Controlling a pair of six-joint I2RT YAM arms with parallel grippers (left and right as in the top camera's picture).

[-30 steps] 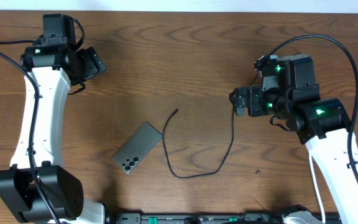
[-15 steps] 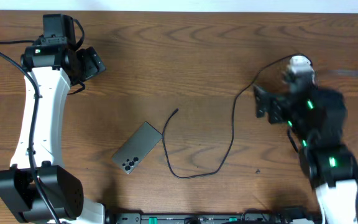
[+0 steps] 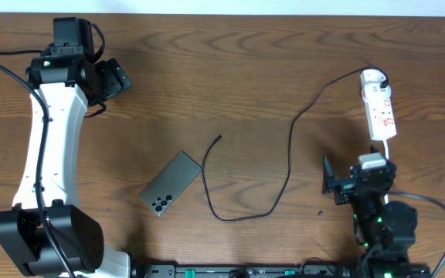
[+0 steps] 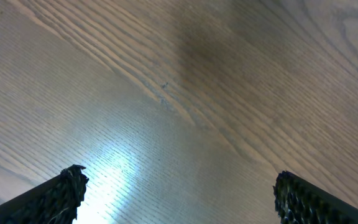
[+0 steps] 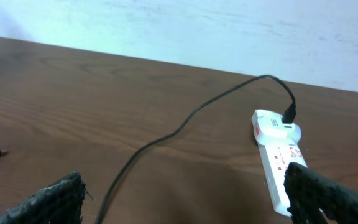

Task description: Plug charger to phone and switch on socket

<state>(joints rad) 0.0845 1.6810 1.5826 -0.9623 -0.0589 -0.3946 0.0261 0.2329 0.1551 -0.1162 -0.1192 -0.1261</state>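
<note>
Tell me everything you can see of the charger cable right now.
The charger is a long, thin black cable lying loose on the wooden table. Its black plug sits in the rounded end of the white power strip at far right. From there the cable arcs left, drops, loops in a U and rises to a small connector tip. The tip lies free near the phone, apart from it and not plugged in. Nothing grips the cable.
</note>
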